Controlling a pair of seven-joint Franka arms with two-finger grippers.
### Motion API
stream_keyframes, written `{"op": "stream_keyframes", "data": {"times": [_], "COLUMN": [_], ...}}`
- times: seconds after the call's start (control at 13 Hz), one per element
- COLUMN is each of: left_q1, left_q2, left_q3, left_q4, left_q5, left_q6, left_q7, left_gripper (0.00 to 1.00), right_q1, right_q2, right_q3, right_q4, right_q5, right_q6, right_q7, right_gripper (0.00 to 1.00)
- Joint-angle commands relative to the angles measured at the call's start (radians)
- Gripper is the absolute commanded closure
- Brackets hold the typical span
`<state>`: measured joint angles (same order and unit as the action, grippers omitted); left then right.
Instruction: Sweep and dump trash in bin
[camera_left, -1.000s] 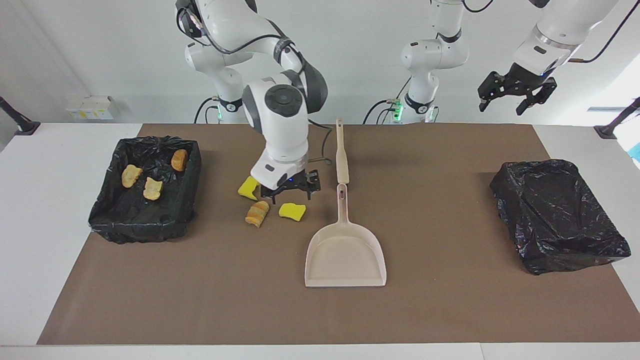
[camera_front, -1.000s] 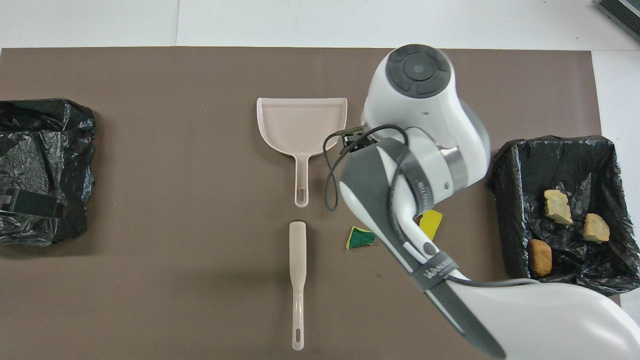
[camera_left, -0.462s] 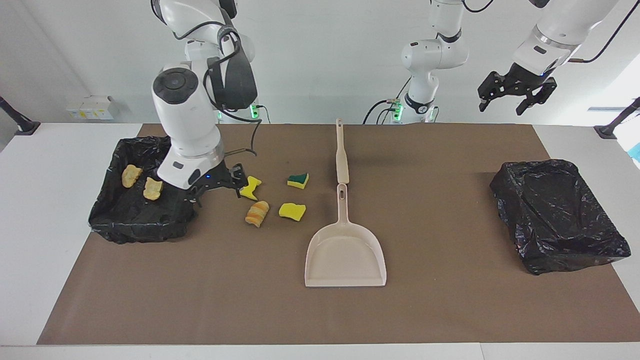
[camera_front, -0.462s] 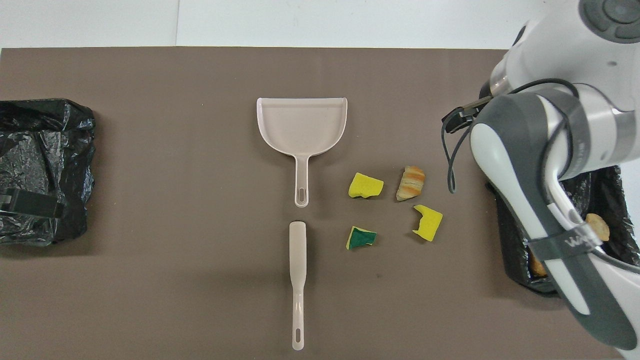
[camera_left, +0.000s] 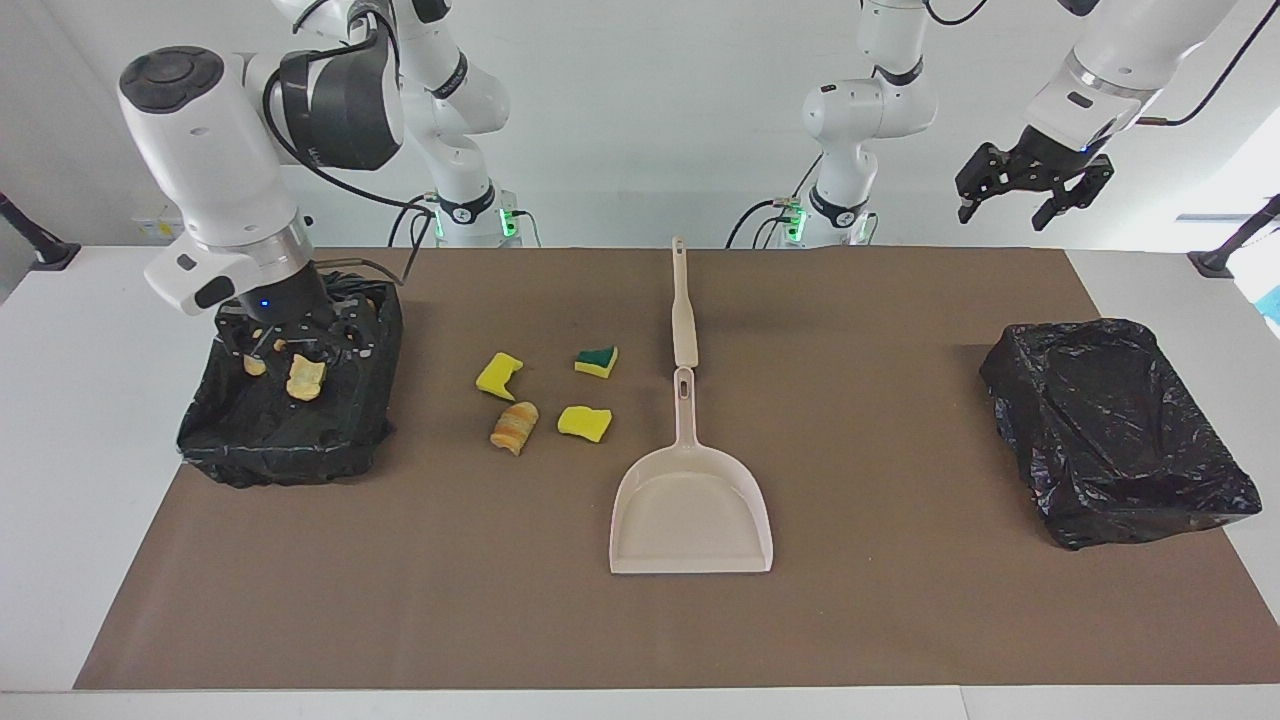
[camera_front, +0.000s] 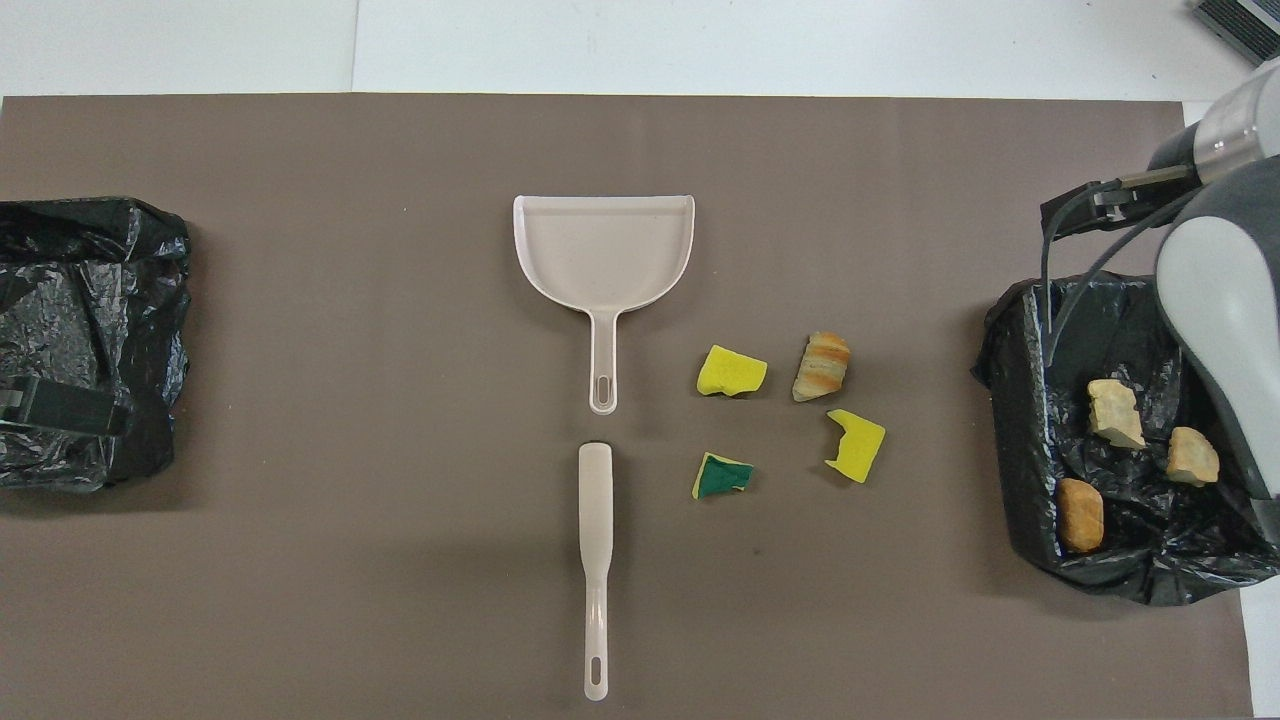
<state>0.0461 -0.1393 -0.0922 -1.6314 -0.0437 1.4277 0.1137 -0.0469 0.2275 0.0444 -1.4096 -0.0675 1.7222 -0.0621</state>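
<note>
The right gripper (camera_left: 290, 345) was rising high over the edge of the bin (camera_left: 372, 430) at the right arm's end of the worktop, jaws spread and holding nothing, well above the three tan lumps (camera_front: 1115, 413) already inside. The rest of the trash was loose on the mat: two yellow sponge pieces (camera_left: 499, 375), a yellow-green one (camera_left: 597, 360) and the striped chunk (camera_left: 514, 426), all just beside the dustpan (camera_left: 690, 510) handle, toward the right arm's end. Risk-wise, that gripper could snag the black liner if it dipped back down and drag the bin or spill the lumps. The brush (camera_left: 684, 305) lay flat, so a grab could skid it into the scraps. The left gripper (camera_left: 1033, 190) hung high over its end with jaws apart, waiting.
</note>
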Motion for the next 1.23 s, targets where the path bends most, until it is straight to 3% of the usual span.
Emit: {"op": "stream_keyframes", "data": {"times": [0.0,0.38,0.62,1.15], "left_q1": [0.012,0.012,0.012,0.012], "left_q2": [0.006,0.006,0.006,0.006], "left_q3": [-0.011,-0.011,-0.011,-0.011], "left_q4": [0.018,0.018,0.018,0.018], "left_q5": [0.019,0.019,0.019,0.019], "left_q6": [-0.009,-0.009,-0.009,-0.009], "left_q7": [-0.003,-0.003,-0.003,-0.003], "left_gripper": [0.00,0.00,0.00,0.00], "right_q1": [-0.050,-0.070,-0.068,-0.070], "right_q2": [-0.120,-0.220,-0.316,-0.315], "right_q3": [0.014,0.014,0.015,0.014], "right_q4": [-0.118,-0.152,-0.307,-0.304], "right_q5": [0.049,0.051,0.058,0.092], "right_q6": [-0.016,-0.116,-0.032,-0.055], "right_q7": [0.039,0.044,0.053,0.042], "right_gripper": [0.00,0.00,0.00,0.00]}}
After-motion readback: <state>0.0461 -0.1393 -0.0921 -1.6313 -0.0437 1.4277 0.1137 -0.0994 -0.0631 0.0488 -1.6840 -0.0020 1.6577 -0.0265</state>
